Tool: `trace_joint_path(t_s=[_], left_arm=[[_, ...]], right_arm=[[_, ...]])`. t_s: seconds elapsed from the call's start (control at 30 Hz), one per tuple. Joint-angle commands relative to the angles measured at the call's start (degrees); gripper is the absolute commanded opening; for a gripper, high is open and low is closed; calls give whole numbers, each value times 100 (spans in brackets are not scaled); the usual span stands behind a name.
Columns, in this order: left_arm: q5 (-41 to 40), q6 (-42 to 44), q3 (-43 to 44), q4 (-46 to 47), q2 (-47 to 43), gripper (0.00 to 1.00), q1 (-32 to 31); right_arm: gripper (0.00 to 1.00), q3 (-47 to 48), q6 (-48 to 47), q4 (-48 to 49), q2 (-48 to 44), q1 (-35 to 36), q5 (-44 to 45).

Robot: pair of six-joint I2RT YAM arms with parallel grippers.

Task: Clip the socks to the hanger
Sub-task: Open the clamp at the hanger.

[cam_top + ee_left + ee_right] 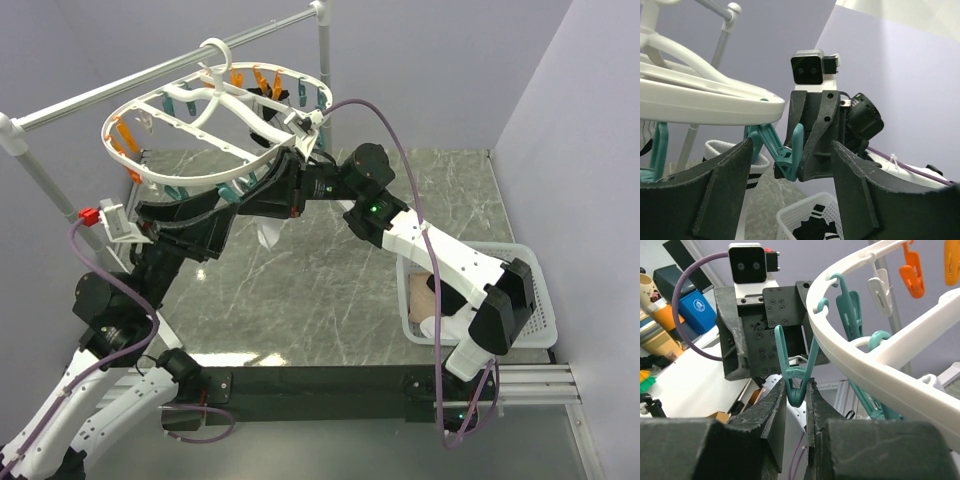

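Note:
The white oval hanger (200, 125) with orange and teal clips hangs by its hook from the rail. My right gripper (796, 385) is shut on the handles of a teal clip (795, 367) under the hanger's near right rim (855, 347); it shows in the top view (285, 165) too. My left gripper (790, 150) is open and empty, its jaws on either side of that clip (785, 160), not touching it. A white sock with black stripes (720, 155) hangs below the rim just right of it in the top view (265, 237). More socks (815, 227) lie in the basket.
A white lattice basket (535, 262) stands at the right table edge with a pinkish-beige sock (424, 293) inside. The silver rail (150, 85) and its right post (323, 55) cross behind the hanger. Purple cables loop over both arms.

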Motion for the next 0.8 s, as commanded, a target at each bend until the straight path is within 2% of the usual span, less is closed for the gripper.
trace_joint_path(t_s=[0.0, 0.33, 0.57, 0.77], left_arm=[[-157, -27, 283, 53, 179, 68, -9], [-105, -45, 732, -88, 478, 62, 0], [-201, 17, 767, -264, 522, 60, -9], [-280, 78, 890, -413, 645, 52, -9]], right_arm=[[0, -16, 63, 173, -84, 4, 47], [0, 10, -33, 138, 4, 30, 408], [0, -16, 63, 278, 48, 30, 329], [0, 98, -7, 147, 92, 30, 373]])
